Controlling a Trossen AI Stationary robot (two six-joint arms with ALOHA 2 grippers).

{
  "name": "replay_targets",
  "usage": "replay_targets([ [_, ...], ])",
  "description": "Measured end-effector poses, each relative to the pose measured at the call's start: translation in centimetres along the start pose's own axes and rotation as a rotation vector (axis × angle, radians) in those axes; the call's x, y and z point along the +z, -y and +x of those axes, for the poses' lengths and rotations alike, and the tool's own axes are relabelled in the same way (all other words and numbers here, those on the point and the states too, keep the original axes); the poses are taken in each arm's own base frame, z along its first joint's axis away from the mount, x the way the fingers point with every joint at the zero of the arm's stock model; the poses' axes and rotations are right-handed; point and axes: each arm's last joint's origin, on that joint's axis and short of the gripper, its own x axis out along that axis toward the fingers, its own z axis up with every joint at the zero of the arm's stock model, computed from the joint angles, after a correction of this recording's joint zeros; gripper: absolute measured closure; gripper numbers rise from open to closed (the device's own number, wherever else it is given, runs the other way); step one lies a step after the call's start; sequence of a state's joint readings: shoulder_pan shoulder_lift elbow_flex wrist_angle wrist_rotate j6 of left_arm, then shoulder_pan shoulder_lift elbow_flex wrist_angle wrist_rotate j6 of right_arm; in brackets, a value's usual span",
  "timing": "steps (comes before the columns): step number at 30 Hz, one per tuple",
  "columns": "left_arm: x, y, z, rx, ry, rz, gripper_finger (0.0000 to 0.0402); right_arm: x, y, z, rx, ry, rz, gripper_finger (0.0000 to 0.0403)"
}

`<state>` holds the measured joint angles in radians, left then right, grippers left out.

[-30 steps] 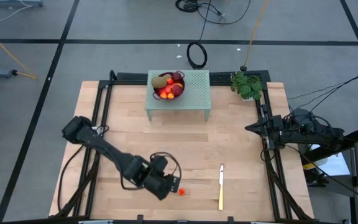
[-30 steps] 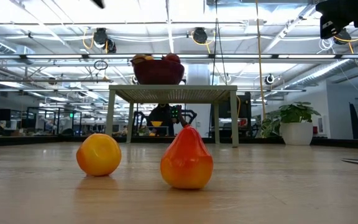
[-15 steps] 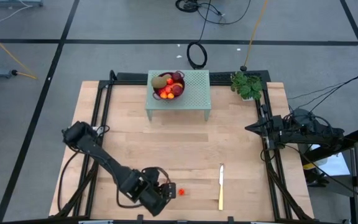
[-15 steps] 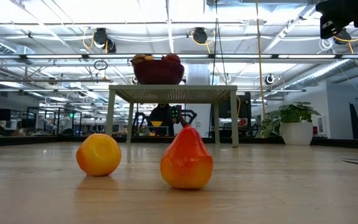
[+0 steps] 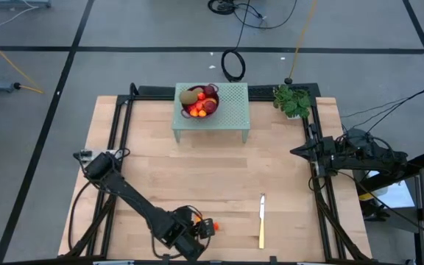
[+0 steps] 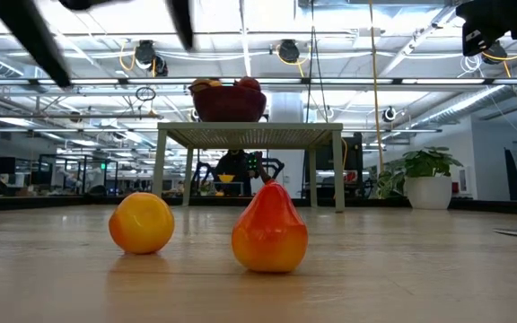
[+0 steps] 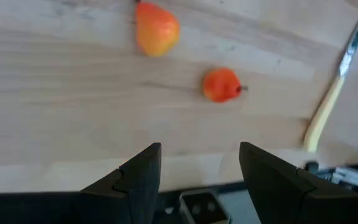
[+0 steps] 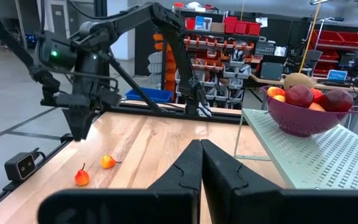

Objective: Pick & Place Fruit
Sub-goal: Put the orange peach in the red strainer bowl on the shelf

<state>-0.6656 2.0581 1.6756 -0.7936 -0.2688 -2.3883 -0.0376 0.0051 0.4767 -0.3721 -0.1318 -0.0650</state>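
— Where do we have the left gripper (image 5: 197, 234) right now?

— We have it low over the near edge of the wooden table (image 5: 197, 169), left of the middle. In the left wrist view its two dark fingers (image 7: 140, 180) stand parted with bare wood between them, and we see nothing held.

— And the loose fruit?

— Two pieces lie on the table just beyond those fingers. One is a pear-shaped red-orange fruit (image 7: 156, 29); the other is a smaller round orange-red fruit (image 7: 220, 84) with a short stem. They sit near each other but apart, and the gripper touches neither. In the low view we see the pear-shaped one (image 6: 269, 229) upright and the rounder one (image 6: 142, 223) to its left.

— What lies to the right of them?

— The yellow-handled knife (image 5: 261, 221), flat on the wood, its blade pointing to the far side.

— Where is the rest of the fruit?

— We see it heaped in the purple bowl (image 5: 200, 102), which stands on the pale green perforated stand (image 5: 227, 110) at the far middle of the table. A brown-green oval, dark red round pieces and small orange ones fill it. A small potted plant (image 5: 291, 101) stands at the far right corner.

— And the right gripper (image 8: 199, 163)?

— We have it waiting over the right side of the table, raised, its fingers pressed together on nothing.
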Motion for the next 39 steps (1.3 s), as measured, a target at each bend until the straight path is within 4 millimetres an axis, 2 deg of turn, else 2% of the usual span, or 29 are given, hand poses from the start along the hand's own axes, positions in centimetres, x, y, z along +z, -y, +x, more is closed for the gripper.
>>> replay_targets([
  [5,1.0,0.8,1.1,0.005,0.030,-0.030,0.0183,0.0,0.0,0.0,0.000,0.000,0.000,0.0403],
  [20,4.4,2.5,1.9,0.116,0.086,-0.096,0.0183,0.0,0.0,0.0,0.000,0.000,0.000,0.0403],
  [31,4.5,1.9,1.9,0.209,0.075,-0.100,0.0183,0.0,0.0,0.0,0.000,-0.001,0.000,0.0403],
  [39,4.3,1.3,4.7,0.257,0.073,-0.106,0.0183,0.0,0.0,0.0,0.002,-0.004,0.001,0.0403],
])
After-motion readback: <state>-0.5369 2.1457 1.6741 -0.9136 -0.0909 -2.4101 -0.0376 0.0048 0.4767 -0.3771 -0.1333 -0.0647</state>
